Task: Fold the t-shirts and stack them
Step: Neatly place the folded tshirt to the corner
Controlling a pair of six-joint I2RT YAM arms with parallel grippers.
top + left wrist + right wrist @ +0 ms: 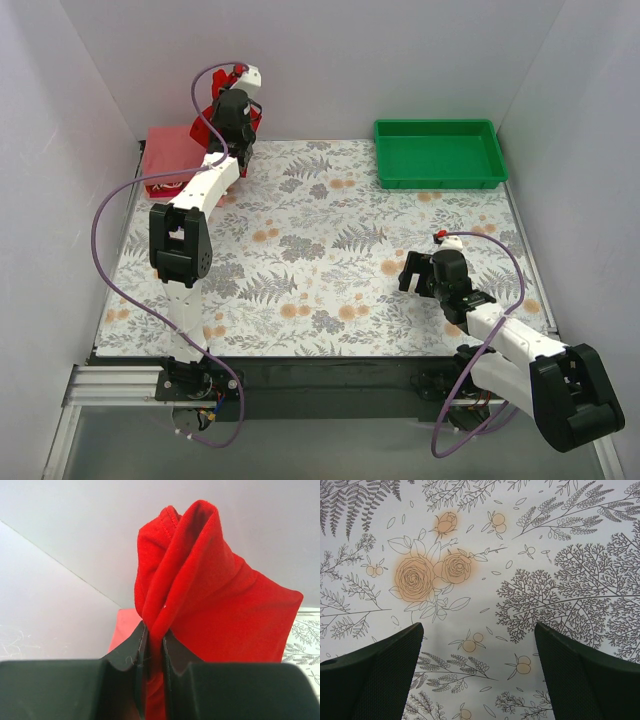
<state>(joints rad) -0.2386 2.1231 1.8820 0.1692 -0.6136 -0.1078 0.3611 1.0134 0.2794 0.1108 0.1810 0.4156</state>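
Right jaws hang wide apart over the floral worktop (330, 250), left jaws pinch the red tee (215, 610) near a salmon tee (168, 155), well apart from the green tray (440, 152).

In the top view the left arm (200, 185) covers most of the red t-shirt (207, 120), the fingers of the left hand (154, 640), and a corner of the folded stack (168, 155) at the far left of the table (330, 250); how many shirts lie in that stack cannot be told. In the left wrist view the fingers hide the pinched cloth's lower part, the bottom edge crops them, and only a pink sliver of the stack shows. The right hand (479, 627) is cropped to two fingertips in its own view.
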